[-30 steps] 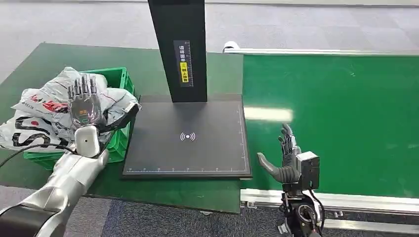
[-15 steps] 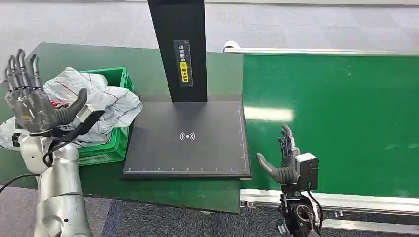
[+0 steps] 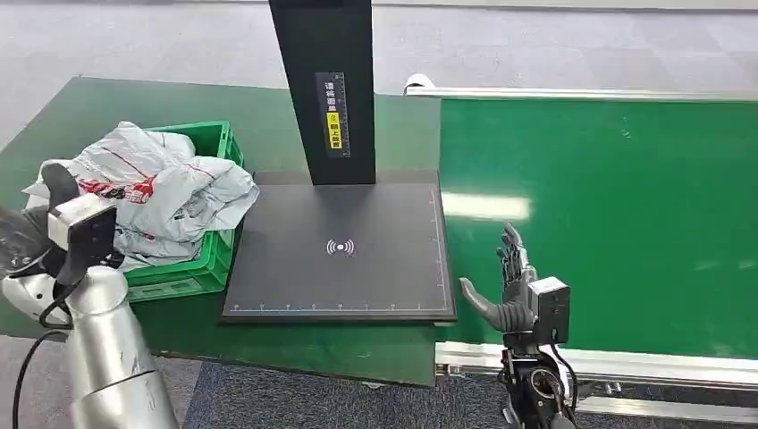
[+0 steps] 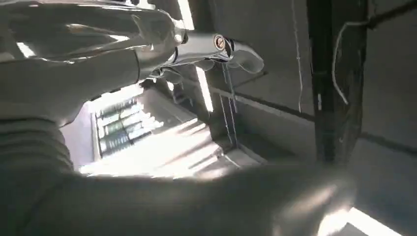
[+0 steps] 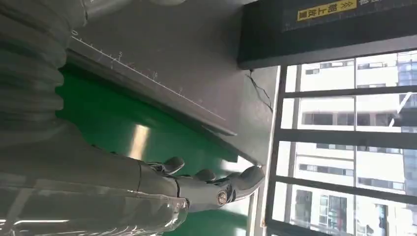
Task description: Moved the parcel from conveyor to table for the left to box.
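Note:
Crumpled white and grey plastic parcels (image 3: 152, 192) lie heaped in a green crate (image 3: 210, 143) on the left of the table. My left hand (image 3: 22, 241) hangs at the far left edge, beside the crate and apart from the parcels; in the left wrist view the left hand (image 4: 147, 44) has its fingers stretched out with nothing in them. My right hand (image 3: 505, 286) stands over the near left corner of the green conveyor (image 3: 626, 206), fingers up, thumb out, holding nothing. In the right wrist view the right hand (image 5: 196, 187) is likewise spread over the belt.
A black scan platform (image 3: 340, 246) with a tall black column (image 3: 326, 89) sits mid-table between crate and conveyor. The dark green table (image 3: 107, 103) extends behind the crate. The conveyor's metal rail (image 3: 626, 365) runs along the near edge.
My left hand has lifted off the parcel heap and swung up and out left beside the crate, leaving the parcels in it. The right hand has barely moved.

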`<act>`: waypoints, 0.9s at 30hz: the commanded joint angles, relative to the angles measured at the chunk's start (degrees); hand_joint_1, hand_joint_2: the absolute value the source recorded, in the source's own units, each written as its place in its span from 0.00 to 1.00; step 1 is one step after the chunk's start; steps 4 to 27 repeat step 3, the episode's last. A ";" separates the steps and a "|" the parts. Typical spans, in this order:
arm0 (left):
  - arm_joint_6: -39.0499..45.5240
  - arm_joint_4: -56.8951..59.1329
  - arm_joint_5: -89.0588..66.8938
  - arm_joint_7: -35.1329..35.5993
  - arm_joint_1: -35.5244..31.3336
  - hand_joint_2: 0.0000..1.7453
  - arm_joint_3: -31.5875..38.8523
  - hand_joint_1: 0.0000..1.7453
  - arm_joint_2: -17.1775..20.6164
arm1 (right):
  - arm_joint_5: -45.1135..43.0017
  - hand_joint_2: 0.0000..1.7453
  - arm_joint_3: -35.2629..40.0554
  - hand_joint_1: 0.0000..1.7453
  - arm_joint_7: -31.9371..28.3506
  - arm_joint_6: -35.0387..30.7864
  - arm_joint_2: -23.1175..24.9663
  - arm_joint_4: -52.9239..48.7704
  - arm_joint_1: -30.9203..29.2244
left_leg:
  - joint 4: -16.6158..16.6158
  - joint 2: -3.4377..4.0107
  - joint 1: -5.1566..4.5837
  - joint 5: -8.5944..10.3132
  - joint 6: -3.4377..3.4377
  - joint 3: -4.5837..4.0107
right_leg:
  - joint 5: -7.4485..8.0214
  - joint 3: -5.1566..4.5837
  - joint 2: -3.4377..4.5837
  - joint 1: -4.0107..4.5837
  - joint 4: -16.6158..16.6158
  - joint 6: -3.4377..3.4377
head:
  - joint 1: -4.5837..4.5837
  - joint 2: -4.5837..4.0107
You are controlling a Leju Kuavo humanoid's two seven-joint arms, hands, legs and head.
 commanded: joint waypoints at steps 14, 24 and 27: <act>-30.10 27.29 45.38 9.99 4.86 1.00 -40.78 0.00 7.95 | 0.73 1.00 -0.42 0.00 0.35 3.67 -2.60 0.44 -0.17 | -0.09 -0.53 -0.02 0.11 0.04 0.11 | -0.05 0.30 -0.64 -0.02 -0.12 0.01 | 0.00 0.00; -30.10 27.29 45.38 9.99 4.86 1.00 -40.78 0.00 7.95 | 0.73 1.00 -0.42 0.00 0.35 3.67 -2.60 0.44 -0.17 | -0.09 -0.53 -0.02 0.11 0.04 0.11 | -0.05 0.30 -0.64 -0.02 -0.12 0.01 | 0.00 0.00; -30.10 27.29 45.38 9.99 4.86 1.00 -40.78 0.00 7.95 | 0.73 1.00 -0.42 0.00 0.35 3.67 -2.60 0.44 -0.17 | -0.09 -0.53 -0.02 0.11 0.04 0.11 | -0.05 0.30 -0.64 -0.02 -0.12 0.01 | 0.00 0.00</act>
